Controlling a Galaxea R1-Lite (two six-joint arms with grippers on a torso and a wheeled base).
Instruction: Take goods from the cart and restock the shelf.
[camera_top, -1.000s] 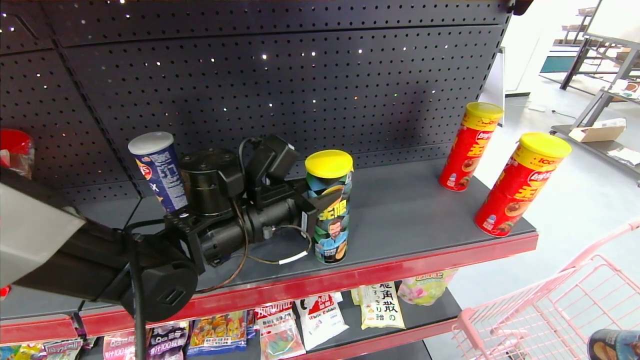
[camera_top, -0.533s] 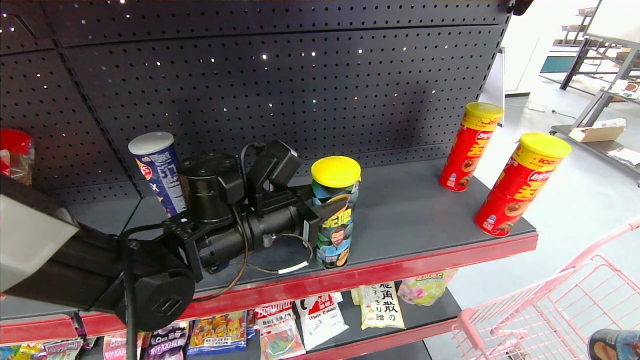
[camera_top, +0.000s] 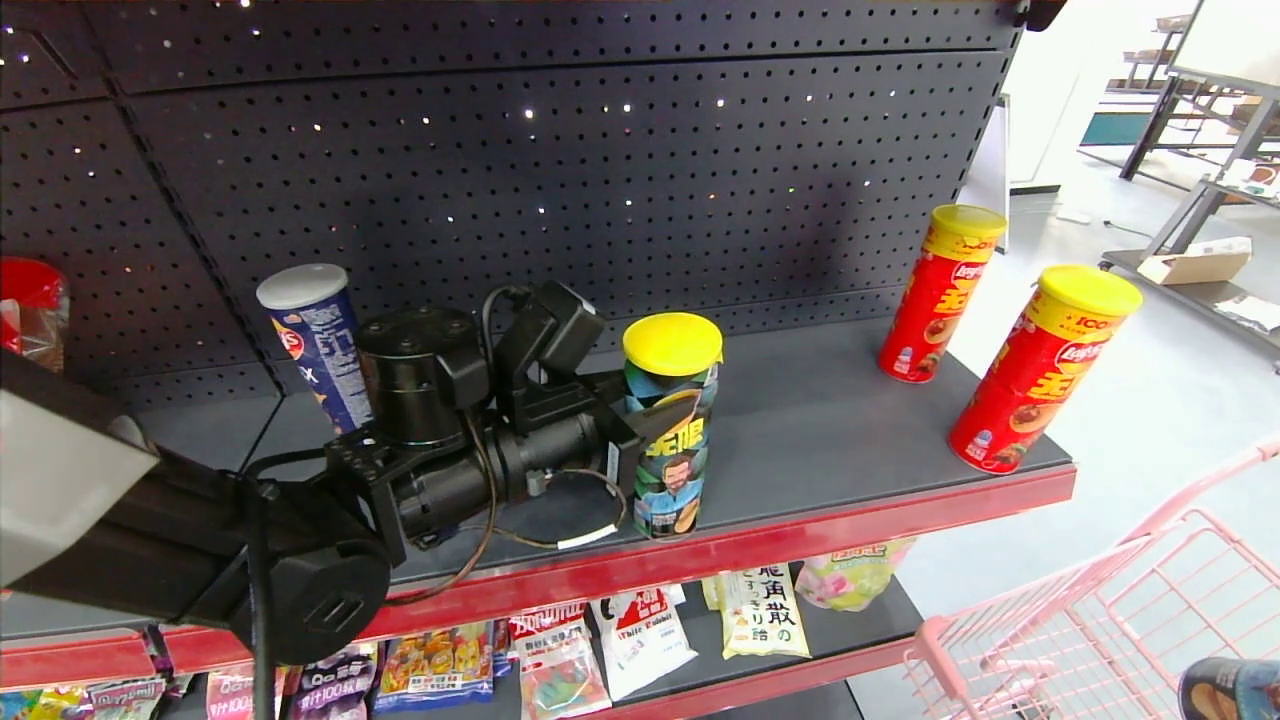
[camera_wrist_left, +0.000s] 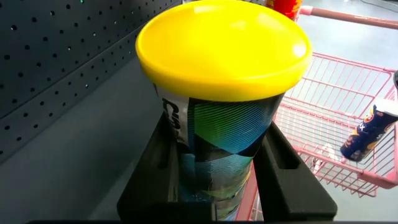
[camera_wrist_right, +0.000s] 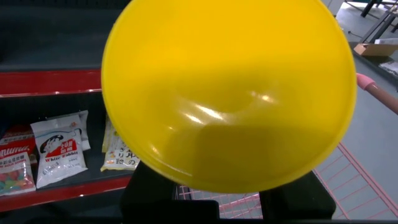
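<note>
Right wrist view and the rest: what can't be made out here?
Right wrist view: the yellow lid hides whatever is under it and the right gripper's hold.
Head view: the dark can at the bottom corner is cut off by the frame edge.
Head view: the left arm hides the blue can's lower end.
Left wrist view: the left gripper hides the green can's base, so contact with the shelf is unseen there.

Left arm (camera_top: 180, 545) stretched out low and roughly level, left gripper (camera_top: 662, 425) clamped on the green can (camera_top: 672, 475); right gripper (camera_wrist_right: 217, 200) fingers closed either side of a yellow-lidded can (camera_wrist_right: 230, 93).
</note>
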